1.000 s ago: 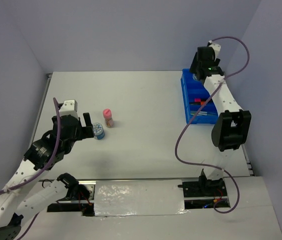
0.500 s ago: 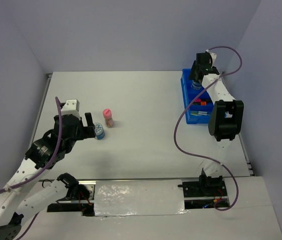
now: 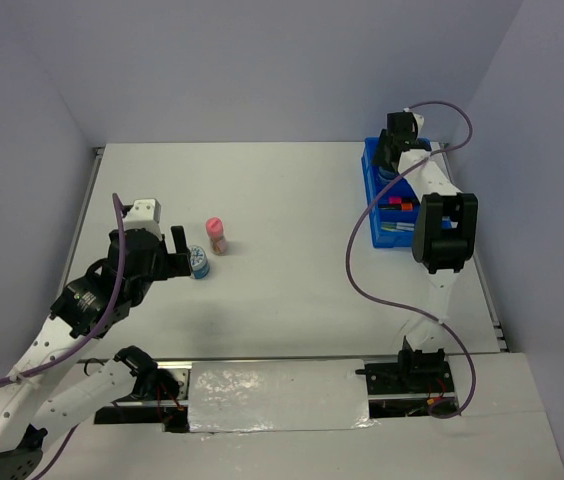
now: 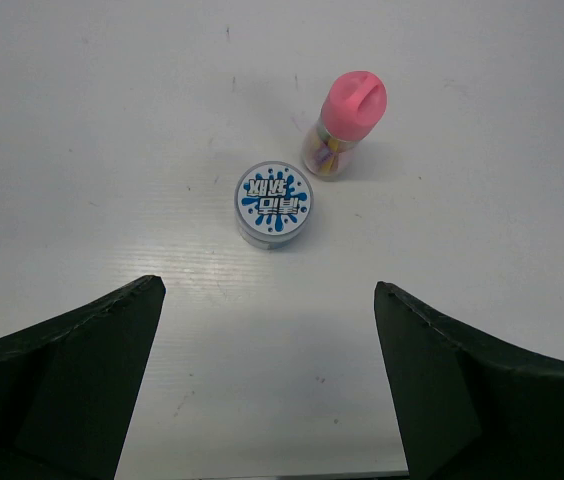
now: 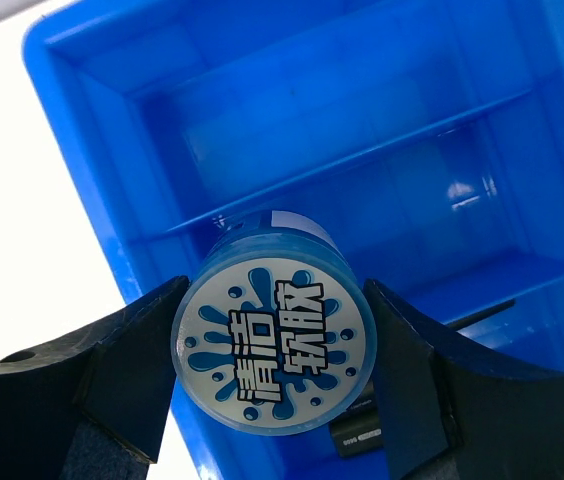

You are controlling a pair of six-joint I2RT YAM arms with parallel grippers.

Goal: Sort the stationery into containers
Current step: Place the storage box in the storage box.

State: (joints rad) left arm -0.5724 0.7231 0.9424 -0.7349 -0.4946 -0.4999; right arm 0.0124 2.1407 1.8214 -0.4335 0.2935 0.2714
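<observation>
right end effector (image 5: 274,400) clenched on round blue-white tub (image 5: 274,355), poised above blue tray (image 5: 102,170), likely for a drop | left end effector (image 4: 267,290) spread wide, empty, facing second tub (image 4: 274,203) on desk (image 4: 82,120), pink bottle (image 4: 347,120) just beside

White table (image 3: 292,230), round tub (image 3: 199,263), pink-capped bottle (image 3: 217,236), blue tray (image 3: 371,200)

tray (image 5: 82,130) bright blue; tub (image 5: 274,340) and tub (image 4: 274,203) lids white, blue splash; bottle (image 4: 353,100) cap pink
</observation>
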